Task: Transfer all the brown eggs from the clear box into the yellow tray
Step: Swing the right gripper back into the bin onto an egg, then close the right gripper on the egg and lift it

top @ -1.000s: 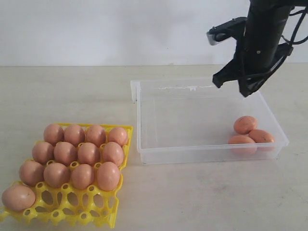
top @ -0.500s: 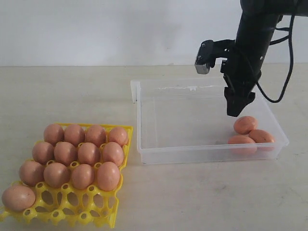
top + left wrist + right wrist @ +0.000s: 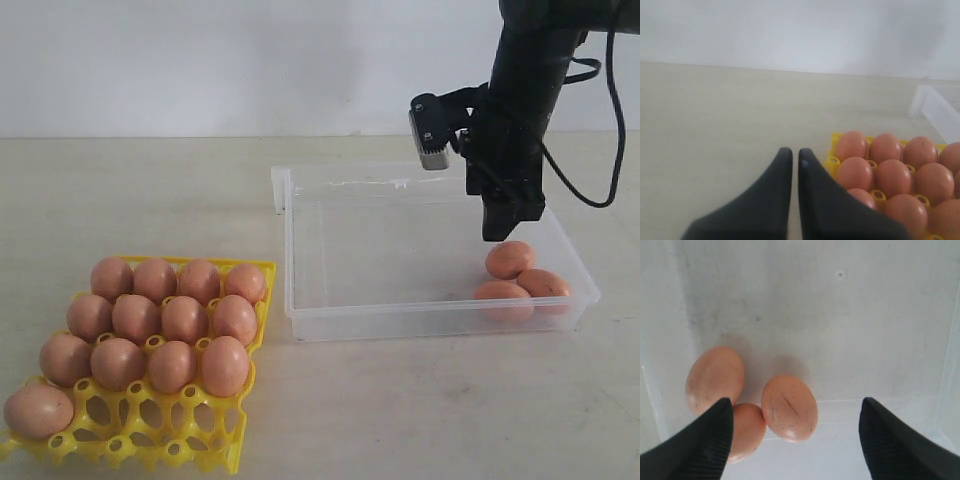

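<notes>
A pale beige table (image 3: 150, 190) runs back to a plain white wall (image 3: 200, 60). On the left of the table, near the front, sits the yellow tray (image 3: 160, 428). Thirteen brown eggs (image 3: 184, 319) rest in its cups: three full rows of four, and a single egg at the front left corner. The other front cups show bare yellow lattice.

Just to the right of the tray lies the clear box (image 3: 400, 320). Three more brown eggs are huddled in its front right corner, touching one another.

The right gripper (image 3: 507, 230) hangs from a black arm (image 3: 530, 80) and points straight down into the box, above the rearmost of those three eggs. Seen from its own wrist camera, its two black fingers (image 3: 705, 440) are spread wide apart, with the eggs lying below them and nothing in their grasp.

The left gripper (image 3: 791, 152) sits high over the bare table just beside the tray. Its dark fingers are drawn together with only a thin slit between them, and it holds nothing.
</notes>
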### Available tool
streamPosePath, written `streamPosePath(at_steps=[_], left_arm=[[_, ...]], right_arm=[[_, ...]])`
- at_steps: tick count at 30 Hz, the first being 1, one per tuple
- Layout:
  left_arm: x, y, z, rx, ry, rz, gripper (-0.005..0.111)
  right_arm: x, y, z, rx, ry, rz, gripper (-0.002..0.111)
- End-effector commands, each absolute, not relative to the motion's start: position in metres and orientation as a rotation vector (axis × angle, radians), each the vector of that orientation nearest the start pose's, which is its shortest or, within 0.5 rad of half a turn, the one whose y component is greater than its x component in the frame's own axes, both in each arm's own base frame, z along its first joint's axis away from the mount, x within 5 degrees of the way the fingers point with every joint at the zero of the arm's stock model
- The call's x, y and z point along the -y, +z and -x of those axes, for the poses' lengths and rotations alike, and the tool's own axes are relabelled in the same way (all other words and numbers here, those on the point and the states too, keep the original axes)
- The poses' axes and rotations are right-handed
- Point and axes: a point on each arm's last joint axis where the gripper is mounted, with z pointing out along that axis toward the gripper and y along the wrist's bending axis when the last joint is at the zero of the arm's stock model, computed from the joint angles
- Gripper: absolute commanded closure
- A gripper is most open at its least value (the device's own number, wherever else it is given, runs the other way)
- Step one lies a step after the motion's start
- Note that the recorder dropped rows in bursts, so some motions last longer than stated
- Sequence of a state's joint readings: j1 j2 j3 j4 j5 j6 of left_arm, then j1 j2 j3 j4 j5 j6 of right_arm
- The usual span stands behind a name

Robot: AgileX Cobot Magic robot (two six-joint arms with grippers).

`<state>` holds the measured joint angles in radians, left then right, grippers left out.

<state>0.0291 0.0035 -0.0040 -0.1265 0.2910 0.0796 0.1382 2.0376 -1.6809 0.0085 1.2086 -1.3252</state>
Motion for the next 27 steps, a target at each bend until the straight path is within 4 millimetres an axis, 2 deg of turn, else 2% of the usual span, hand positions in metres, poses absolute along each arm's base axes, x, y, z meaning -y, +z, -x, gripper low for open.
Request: streamPosePath(at_steps=[1,2,6,8,11,18,22,27], left_arm=[[0.002,0.188,-0.055,-1.767,-0.039,0.029,0.103],[0.002,0.188,-0.055,-1.767,-0.039,0.029,0.103],[0.002,0.188,-0.055,-1.767,-0.039,0.029,0.103],[0.002,0.188,-0.055,-1.767,-0.039,0.029,0.103],[0.002,0.188,-0.055,-1.767,-0.039,0.029,0.103],[0.002,0.188,-0.055,-1.767,-0.039,0.029,0.103],[0.002,0.188,-0.055,-1.767,-0.039,0.029,0.103],[0.002,0.188,-0.055,-1.767,-0.039,0.029,0.103]], right_arm=[[-0.057,0.221,-0.419,-2.207,-0.121,2.071,0.046],[-0.057,0.219,-0.419,-2.213,-0.125,2.085,0.046],[-0.055,0.187,-0.423,-2.29,-0.065,2.141,0.046],[-0.049,0.177,-0.425,-2.349,-0.141,2.168,0.046],[-0.042,0.17,-0.427,-2.415,-0.192,2.152,0.046],[-0.024,0.151,-0.43,-2.492,-0.145,2.123,0.046],[-0.023,0.142,-0.433,-2.49,-0.118,2.099,0.046],[-0.023,0.141,-0.435,-2.472,-0.135,2.087,0.046]])
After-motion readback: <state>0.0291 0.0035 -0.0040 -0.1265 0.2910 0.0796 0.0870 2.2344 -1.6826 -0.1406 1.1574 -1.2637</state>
